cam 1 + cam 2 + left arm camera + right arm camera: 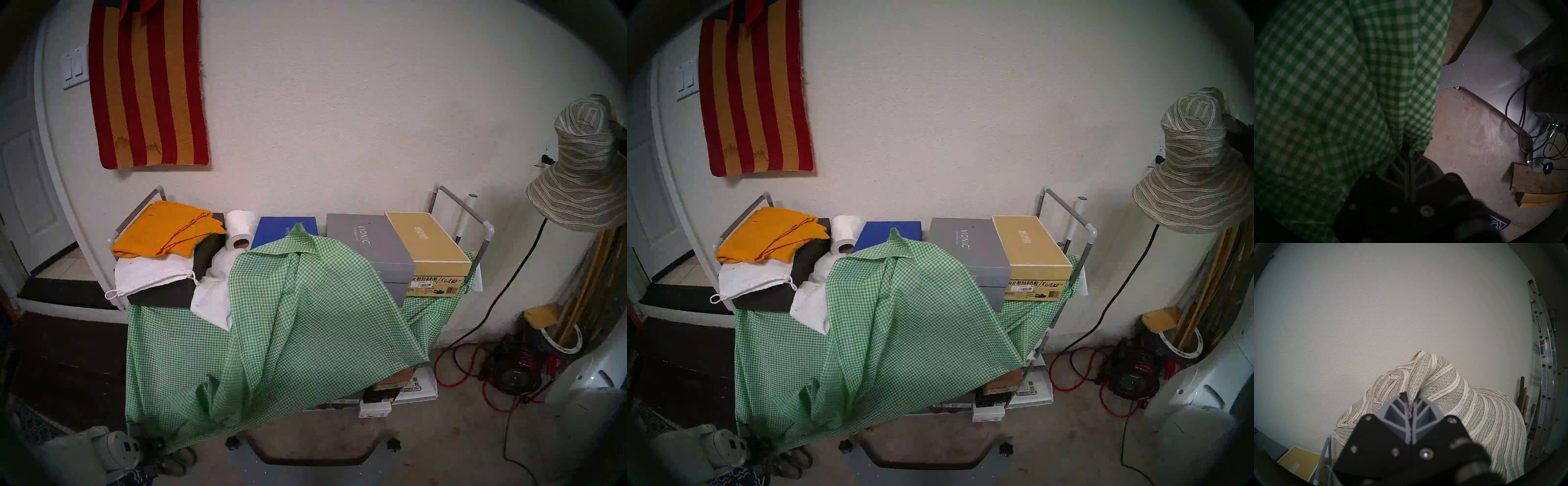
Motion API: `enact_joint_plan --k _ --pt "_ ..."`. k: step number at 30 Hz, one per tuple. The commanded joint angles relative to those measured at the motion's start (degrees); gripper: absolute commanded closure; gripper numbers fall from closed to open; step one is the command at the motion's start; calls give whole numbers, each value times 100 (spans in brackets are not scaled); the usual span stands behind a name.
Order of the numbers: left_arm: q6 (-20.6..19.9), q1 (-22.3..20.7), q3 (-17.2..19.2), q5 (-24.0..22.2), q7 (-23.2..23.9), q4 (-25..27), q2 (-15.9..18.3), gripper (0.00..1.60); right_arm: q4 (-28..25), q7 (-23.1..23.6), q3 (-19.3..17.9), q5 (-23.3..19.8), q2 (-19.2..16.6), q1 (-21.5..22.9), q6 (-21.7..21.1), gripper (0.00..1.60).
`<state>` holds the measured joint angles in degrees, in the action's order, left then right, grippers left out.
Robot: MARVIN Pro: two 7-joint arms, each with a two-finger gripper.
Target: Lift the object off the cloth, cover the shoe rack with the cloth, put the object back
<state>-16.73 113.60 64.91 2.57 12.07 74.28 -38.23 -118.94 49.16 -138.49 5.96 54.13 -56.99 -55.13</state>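
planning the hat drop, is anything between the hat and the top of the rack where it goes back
No solid obstacle shows. The sun hat hangs from the right tool, high and right of the shoe rack, open air between. But the gingham cloth covers only part of the top, leaving the yellow box bare.

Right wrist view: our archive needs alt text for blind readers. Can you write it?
The right gripper, shut, pinches a fold of a striped straw sun hat held up before a plain white wall. A ladder leans at right; a tan shoebox shows below left.
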Motion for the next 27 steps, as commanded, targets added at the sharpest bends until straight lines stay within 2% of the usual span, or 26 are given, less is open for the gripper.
enact_joint_plan --k 1,9,11,12,21,27 --pt "-164 -447 -156 -38 -63 -625 -667 160 -2 1 -2 2 -1 1 13 160" --pt "-383 -792 -292 -109 -130 -1332 -1108 160 0 1 -3 -2 0 1 13 160" --pt "-421 -840 -348 -105 -162 -1454 -1214 19 0 1 -3 -3 -1 1 13 160" --pt "-441 -874 -367 -108 -171 -1527 -1264 0 0 1 -3 -3 -1 1 13 160" --pt "-696 -1310 -600 -115 -144 -2500 -1764 0 0 0 -4 -6 -1 1 13 160" --pt "-834 -1671 -657 -140 -47 -3093 -1957 0 -1 0 -4 -8 -2 1 13 160"
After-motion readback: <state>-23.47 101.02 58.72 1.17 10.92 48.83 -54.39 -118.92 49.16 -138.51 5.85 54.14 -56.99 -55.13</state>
